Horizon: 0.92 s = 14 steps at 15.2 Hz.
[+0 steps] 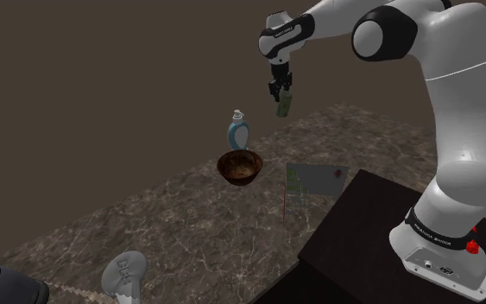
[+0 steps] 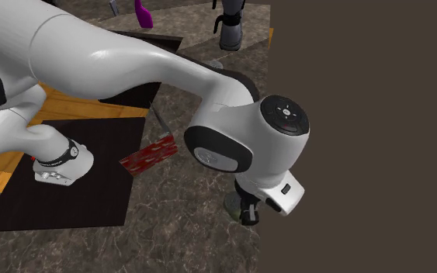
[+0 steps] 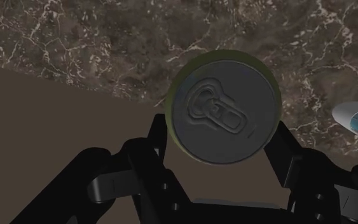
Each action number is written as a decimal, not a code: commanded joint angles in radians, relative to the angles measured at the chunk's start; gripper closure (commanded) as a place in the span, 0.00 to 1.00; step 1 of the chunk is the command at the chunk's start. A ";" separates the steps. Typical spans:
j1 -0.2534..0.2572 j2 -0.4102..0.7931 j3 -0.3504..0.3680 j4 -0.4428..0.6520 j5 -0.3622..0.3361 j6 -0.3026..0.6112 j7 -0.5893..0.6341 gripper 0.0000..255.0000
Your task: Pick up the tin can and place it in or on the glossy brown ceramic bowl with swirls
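My black gripper (image 1: 281, 93) hangs high above the dark marble counter, shut on a greenish tin can (image 1: 283, 105) that dangles below the fingers. In the wrist view the can's grey pull-tab lid (image 3: 222, 108) faces the camera, clasped between both fingers (image 3: 160, 137). The glossy brown bowl (image 1: 239, 167) stands on the counter, lower and toward the shoulder view's left of the held can. In the second exterior view the gripper (image 2: 247, 211) sits under the arm's wrist, with a bit of the can (image 2: 232, 206) beside it.
A blue and white bottle (image 1: 238, 131) stands just behind the bowl. A grey card-like box (image 1: 317, 179) lies near the dark stand (image 1: 379, 233). A grey gadget (image 1: 123, 275) rests at the counter's near end. A red patterned block (image 2: 148, 153) lies on the counter.
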 commanded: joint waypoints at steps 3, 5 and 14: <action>0.000 -0.010 -0.001 0.030 -0.001 -0.040 -0.001 1.00; 0.035 -0.051 0.005 -0.027 -0.010 -0.027 0.037 1.00; 0.180 -0.182 0.045 -0.193 -0.042 -0.004 0.219 1.00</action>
